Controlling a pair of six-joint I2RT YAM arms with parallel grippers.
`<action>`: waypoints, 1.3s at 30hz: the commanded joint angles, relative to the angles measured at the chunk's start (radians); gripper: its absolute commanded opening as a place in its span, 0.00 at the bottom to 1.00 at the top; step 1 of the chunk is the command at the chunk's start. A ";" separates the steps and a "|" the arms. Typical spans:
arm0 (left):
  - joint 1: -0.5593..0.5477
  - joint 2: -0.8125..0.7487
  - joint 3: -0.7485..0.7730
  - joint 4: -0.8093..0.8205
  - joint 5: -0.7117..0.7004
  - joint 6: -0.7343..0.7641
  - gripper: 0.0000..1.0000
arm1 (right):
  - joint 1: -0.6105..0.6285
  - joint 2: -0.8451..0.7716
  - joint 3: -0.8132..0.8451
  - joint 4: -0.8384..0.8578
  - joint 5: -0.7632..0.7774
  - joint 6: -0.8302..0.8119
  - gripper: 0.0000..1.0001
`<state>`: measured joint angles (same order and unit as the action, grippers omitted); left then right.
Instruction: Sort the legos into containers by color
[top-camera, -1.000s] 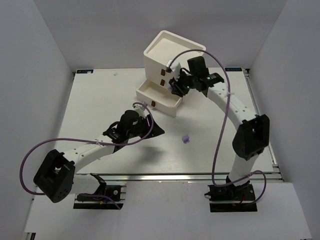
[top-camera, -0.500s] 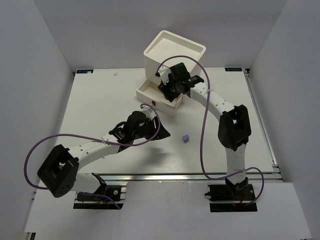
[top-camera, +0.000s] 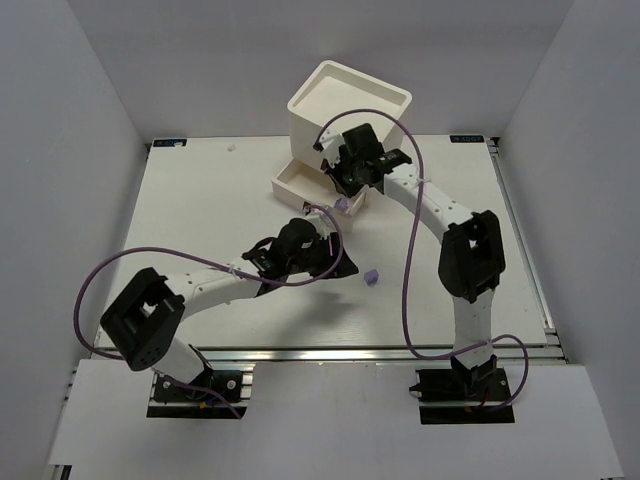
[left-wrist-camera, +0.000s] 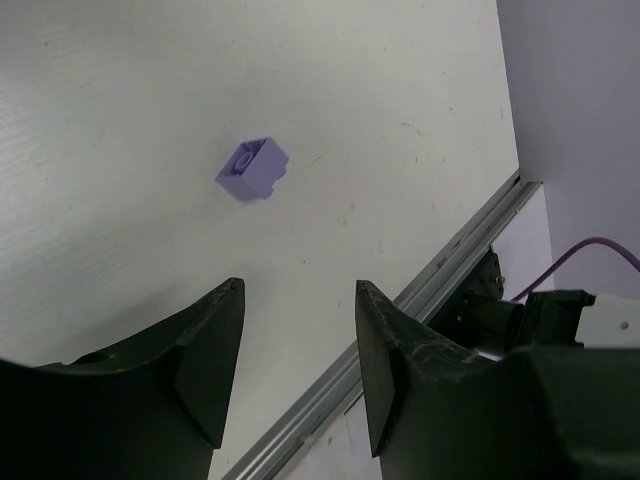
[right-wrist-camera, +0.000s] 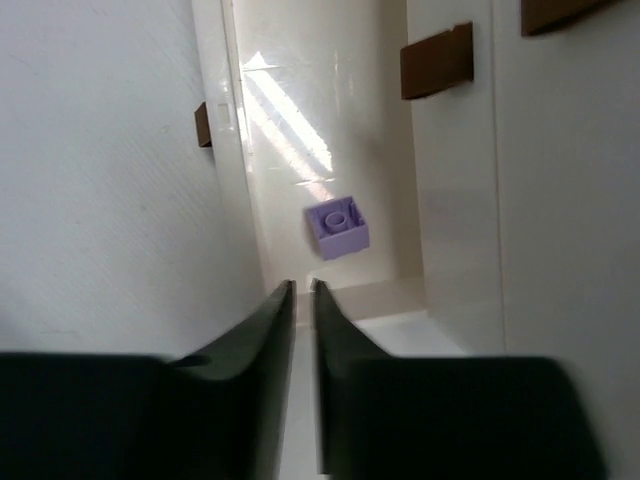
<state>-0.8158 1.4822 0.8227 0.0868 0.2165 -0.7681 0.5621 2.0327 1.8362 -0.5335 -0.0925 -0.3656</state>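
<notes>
1. While the loose lavender brick (left-wrist-camera: 252, 169) lay on the white table (left-wrist-camera: 120, 80), above and left of centre in the left wrist view, the left gripper (left-wrist-camera: 300, 300) hung short of it, jaws spread and empty. A descent from that offset could have nudged so small a piece away instead of straddling it.
2. The brick sat askew to the jaws, so a closing pinch might have caught a corner and flicked it out.
3. A second lavender brick (right-wrist-camera: 338, 227) rested in the open bottom drawer (right-wrist-camera: 290, 110), mid-frame in the right wrist view. The right gripper (right-wrist-camera: 303, 290) hovered near it, jaws drawn almost together on nothing.
4. Both arms crowded the centre of the top view. Carrying the loose brick to that drawer therefore risked a clash between them, or a bump against the drawer front.
</notes>
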 joint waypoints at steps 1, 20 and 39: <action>-0.031 0.058 0.099 -0.011 -0.052 -0.006 0.58 | -0.031 -0.150 0.011 -0.014 -0.041 0.043 0.10; -0.174 0.552 0.719 -0.598 -0.376 0.130 0.65 | -0.340 -0.592 -0.406 0.023 -0.151 0.266 0.15; -0.163 0.472 0.744 -0.592 -0.459 0.207 0.18 | -0.400 -0.658 -0.509 0.032 -0.243 0.255 0.16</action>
<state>-0.9985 2.1143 1.5879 -0.5564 -0.2150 -0.5724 0.1680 1.4197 1.3453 -0.5232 -0.3157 -0.0929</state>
